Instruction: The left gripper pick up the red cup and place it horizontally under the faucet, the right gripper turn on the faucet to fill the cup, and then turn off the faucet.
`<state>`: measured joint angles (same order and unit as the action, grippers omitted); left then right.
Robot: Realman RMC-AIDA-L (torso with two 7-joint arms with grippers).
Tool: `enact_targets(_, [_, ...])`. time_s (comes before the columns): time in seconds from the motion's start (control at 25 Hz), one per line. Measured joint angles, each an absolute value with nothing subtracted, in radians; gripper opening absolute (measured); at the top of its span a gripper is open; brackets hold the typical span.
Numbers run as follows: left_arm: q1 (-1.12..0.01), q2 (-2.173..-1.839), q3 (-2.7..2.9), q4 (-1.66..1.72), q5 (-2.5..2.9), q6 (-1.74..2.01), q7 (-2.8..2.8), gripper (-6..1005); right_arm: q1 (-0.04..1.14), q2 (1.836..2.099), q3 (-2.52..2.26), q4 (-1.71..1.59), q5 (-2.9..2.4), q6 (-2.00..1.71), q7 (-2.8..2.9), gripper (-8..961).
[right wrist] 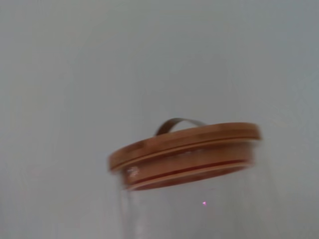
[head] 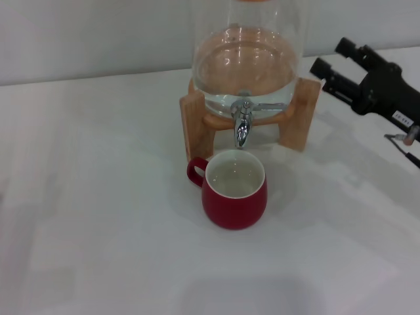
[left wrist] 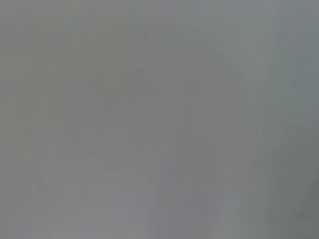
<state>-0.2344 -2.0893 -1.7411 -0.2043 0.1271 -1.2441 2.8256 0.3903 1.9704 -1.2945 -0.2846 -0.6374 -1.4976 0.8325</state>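
I found the small dark-red ceramic cup (head: 235,197) standing upright on the white counter (head: 98,197), directly beneath the chrome faucet (head: 242,125) of the clear glass dispenser (head: 249,59) on its wooden stand (head: 194,121), holding liquid near its rim. The all-black right gripper (head: 336,60) hung beside the stand, well clear of the lever, its two knobbed tips parted on nothing. The left gripper appeared in no view. I judged overflow the main risk if the faucet was not fully closed; a careless approach could also knock the stand or cup.
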Motion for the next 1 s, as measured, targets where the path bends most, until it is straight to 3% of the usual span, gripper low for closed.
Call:
enact_targets(0.56, [-0.243, -2.088, -1.75, -0.202, 0.073, -1.234, 2.826, 872, 0.383, 2.009, -1.018, -0.286, -0.634, -1.385, 0.711, 825])
enact_targets(1.0, [-0.254, -2.088, -1.75, -0.201, 0.002, -1.232, 2.826, 871, 0.409, 2.012, -0.794, -0.277, -0.632, -1.296, 0.57, 824])
